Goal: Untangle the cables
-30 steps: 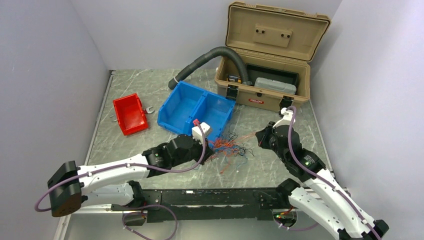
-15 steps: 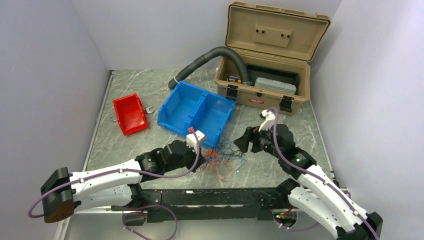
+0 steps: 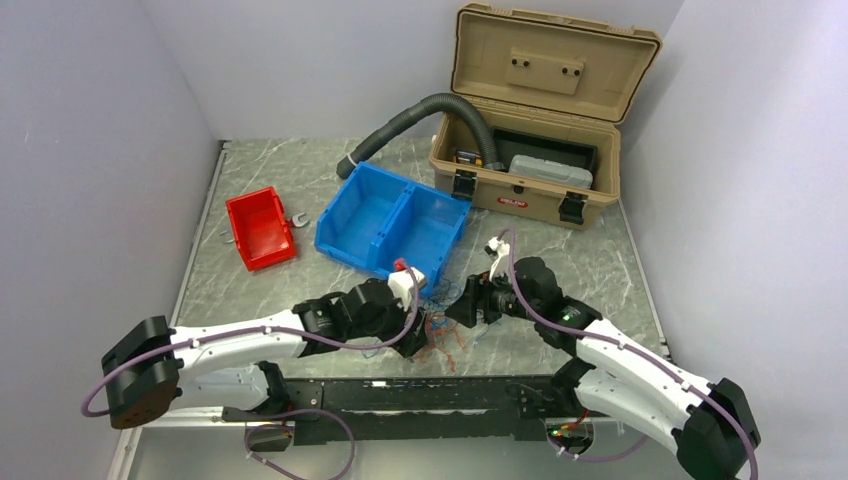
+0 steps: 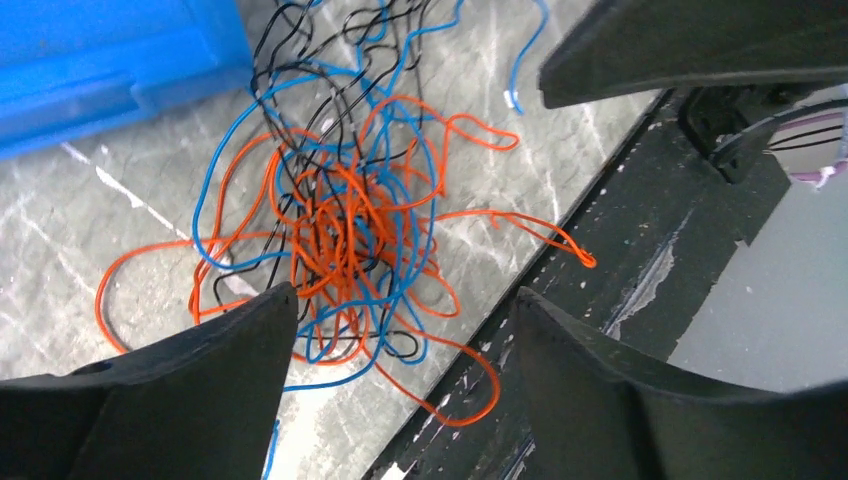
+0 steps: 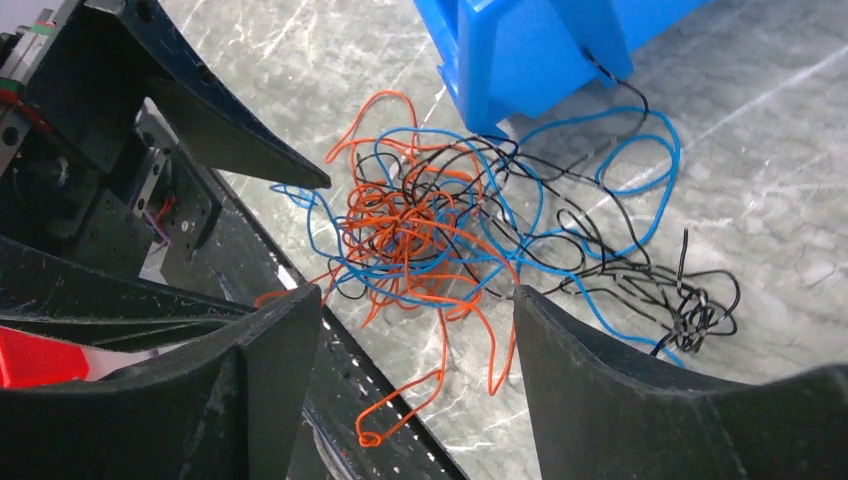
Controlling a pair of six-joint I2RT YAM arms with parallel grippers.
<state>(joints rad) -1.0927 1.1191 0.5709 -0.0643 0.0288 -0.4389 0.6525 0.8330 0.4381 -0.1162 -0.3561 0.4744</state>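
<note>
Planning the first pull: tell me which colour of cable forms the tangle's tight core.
The orange-red cables: they are wound into the dense knot in the middle, while the blue cables and black cables spread in looser loops around it.

I've got a small red badge [image 3: 511, 202] on the tan toolbox [image 3: 541, 204] front, its lettering too small to read

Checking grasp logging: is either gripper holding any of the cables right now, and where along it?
Nothing is held. The left gripper and right gripper are both open above the cables, gripping no wire.
</note>
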